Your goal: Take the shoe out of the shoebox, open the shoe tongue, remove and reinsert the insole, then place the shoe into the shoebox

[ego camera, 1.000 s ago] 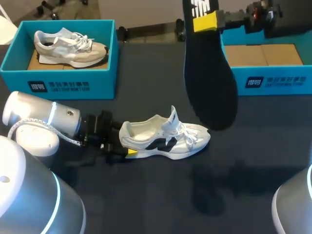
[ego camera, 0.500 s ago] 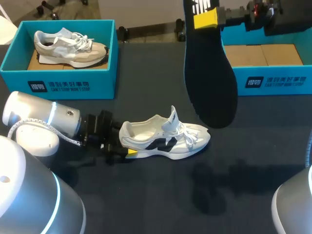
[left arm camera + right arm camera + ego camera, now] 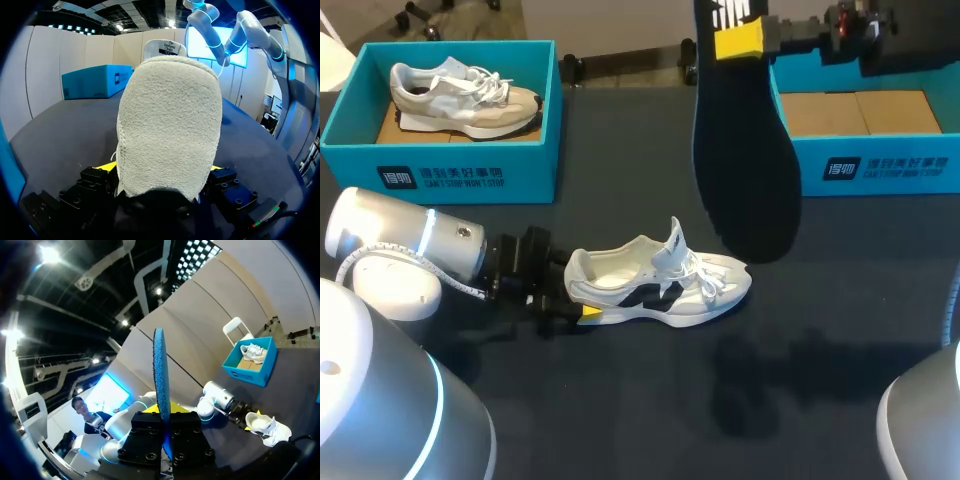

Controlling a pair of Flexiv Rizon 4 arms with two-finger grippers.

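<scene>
A white shoe [image 3: 660, 285] with black side marking lies on the dark table, toe to the right, its tongue [image 3: 675, 240] standing up and the inside bare. My left gripper [image 3: 578, 292] is shut on its heel; in the left wrist view the fuzzy heel [image 3: 170, 120] fills the space between the widely spaced fingers of that gripper [image 3: 162, 170]. High above the table, my right gripper [image 3: 740, 42] is shut on the top end of the black insole [image 3: 748, 150], which hangs down. In the right wrist view the insole [image 3: 161, 375] stands edge-on between the shut fingers of the right gripper [image 3: 166, 420].
A blue shoebox [image 3: 880, 165] with a cardboard floor stands at the back right. Another blue shoebox [image 3: 450, 175] at the back left holds a beige shoe [image 3: 460, 95]. Bare dark table lies in front of the white shoe.
The hanging insole has swung slightly to the left. The left arm and the shoe have not moved.
</scene>
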